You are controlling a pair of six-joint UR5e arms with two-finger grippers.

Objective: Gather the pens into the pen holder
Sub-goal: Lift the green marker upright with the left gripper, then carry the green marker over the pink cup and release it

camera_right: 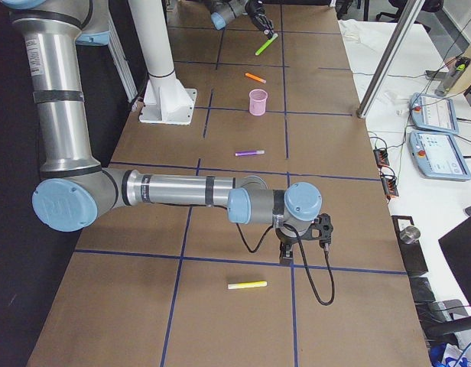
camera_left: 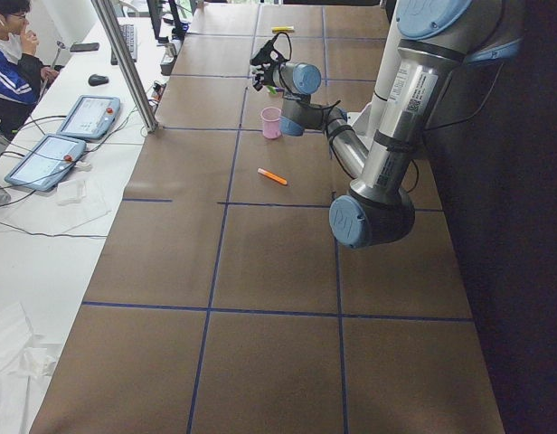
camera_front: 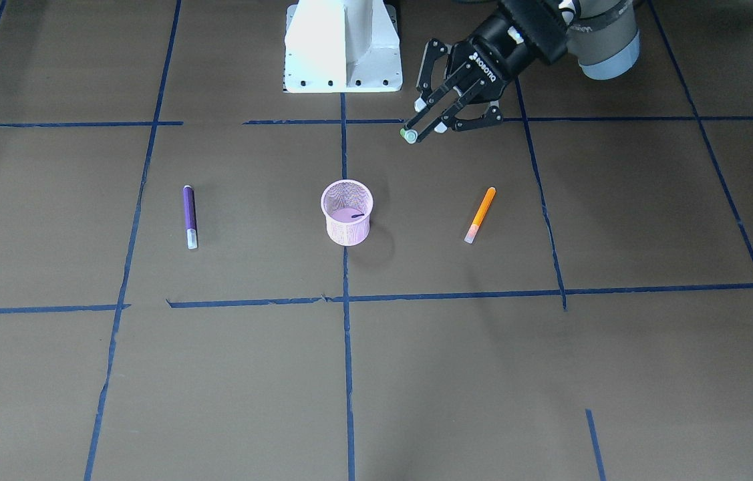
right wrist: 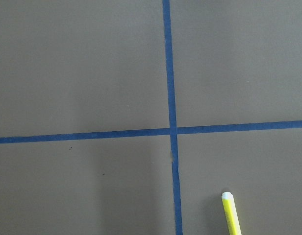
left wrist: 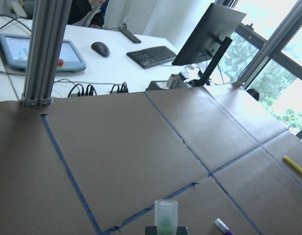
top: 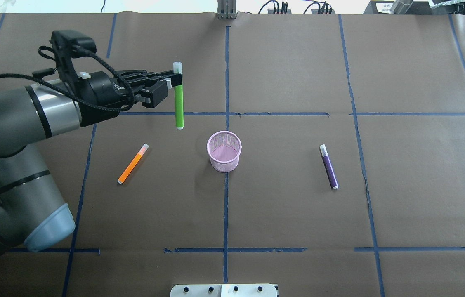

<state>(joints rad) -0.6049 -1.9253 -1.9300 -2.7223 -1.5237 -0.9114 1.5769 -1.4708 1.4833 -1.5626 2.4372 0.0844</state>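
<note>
My left gripper (top: 173,80) is shut on the green pen (top: 179,103) near its pale cap and holds it in the air, apart from and to the left of the pink mesh pen holder (top: 224,150). The front view shows this gripper (camera_front: 416,132) and the holder (camera_front: 347,212), with no pen standing in it. The orange pen (top: 133,163) lies left of the holder and the purple pen (top: 329,166) lies right of it. The yellow pen (camera_right: 247,285) lies far off near my right gripper (camera_right: 287,256); that gripper is open.
Brown paper with a blue tape grid covers the table. The white robot base (camera_front: 343,47) stands behind the holder. Operator desks with tablets (camera_right: 434,115) and a metal post (camera_left: 125,63) line the far side. The yellow pen's tip shows in the right wrist view (right wrist: 231,215).
</note>
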